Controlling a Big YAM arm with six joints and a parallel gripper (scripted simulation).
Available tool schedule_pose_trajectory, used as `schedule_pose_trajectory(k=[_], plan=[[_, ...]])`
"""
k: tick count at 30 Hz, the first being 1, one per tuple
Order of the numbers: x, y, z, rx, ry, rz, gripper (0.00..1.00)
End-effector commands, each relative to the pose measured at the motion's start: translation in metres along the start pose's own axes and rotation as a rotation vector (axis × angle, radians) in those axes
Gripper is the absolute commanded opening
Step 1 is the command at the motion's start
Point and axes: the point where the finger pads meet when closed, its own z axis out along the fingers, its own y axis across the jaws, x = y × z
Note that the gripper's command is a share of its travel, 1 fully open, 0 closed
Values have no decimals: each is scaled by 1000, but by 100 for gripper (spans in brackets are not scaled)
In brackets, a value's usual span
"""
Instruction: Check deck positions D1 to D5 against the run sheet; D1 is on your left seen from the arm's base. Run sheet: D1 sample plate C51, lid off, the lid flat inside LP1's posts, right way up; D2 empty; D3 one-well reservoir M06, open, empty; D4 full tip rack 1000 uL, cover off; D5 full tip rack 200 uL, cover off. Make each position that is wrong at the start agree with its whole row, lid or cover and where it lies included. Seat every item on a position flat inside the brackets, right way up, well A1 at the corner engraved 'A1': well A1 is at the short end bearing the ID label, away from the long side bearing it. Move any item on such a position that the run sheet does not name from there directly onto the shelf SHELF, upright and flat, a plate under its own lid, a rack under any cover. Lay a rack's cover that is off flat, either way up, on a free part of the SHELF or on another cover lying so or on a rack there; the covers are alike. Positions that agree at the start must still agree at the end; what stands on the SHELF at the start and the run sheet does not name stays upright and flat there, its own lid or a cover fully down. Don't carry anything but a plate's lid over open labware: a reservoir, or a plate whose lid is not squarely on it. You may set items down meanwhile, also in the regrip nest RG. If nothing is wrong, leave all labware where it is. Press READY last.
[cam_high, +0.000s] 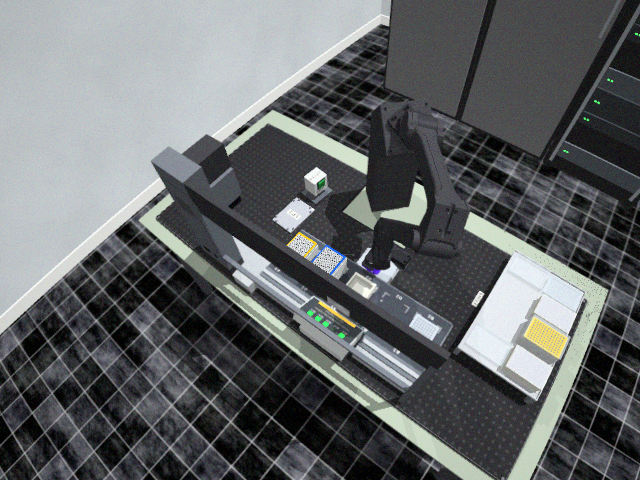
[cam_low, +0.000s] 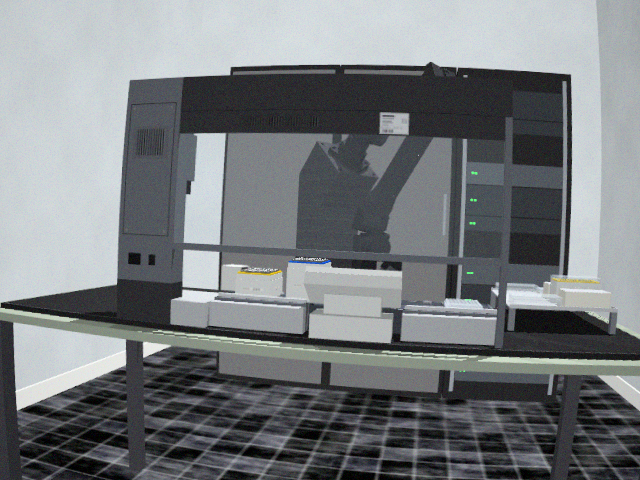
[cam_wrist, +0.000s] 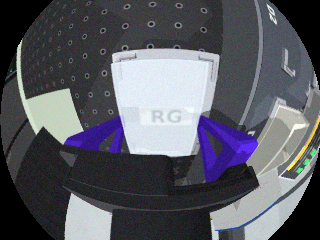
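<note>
My gripper (cam_high: 375, 266) is low over the regrip nest RG, behind the deck rail. In the wrist view its purple fingers are shut on the long sides of a pale, see-through lid (cam_wrist: 162, 103). The lid lies flat in the nest, and the letters RG show through it. On the deck, D5 holds a yellow-rimmed tip rack (cam_high: 301, 243). D4 holds a blue-rimmed tip rack (cam_high: 329, 259). D3 holds an open reservoir (cam_high: 361, 285). D2 (cam_high: 395, 302) is bare. D1 holds an uncovered well plate (cam_high: 424, 325). The lid park LP1 (cam_high: 290, 217) stands bare.
The dark gantry beam (cam_high: 310, 268) runs just in front of the deck row. The READY box (cam_high: 315, 181) stands behind LP1. The SHELF (cam_high: 522, 320) at the right carries several white covered items and a yellow tip rack (cam_high: 545, 336).
</note>
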Motion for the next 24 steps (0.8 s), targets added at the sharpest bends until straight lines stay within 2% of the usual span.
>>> schedule_pose_trajectory(k=[1,22,23,24], plan=[[-8,-15,-1,34,-18,-2,0],[-9,-19,-4,41,-19,-3,0],[-5,-17,-7,36,-14,-1,0],[3,-4,-14,13,2,6,0]])
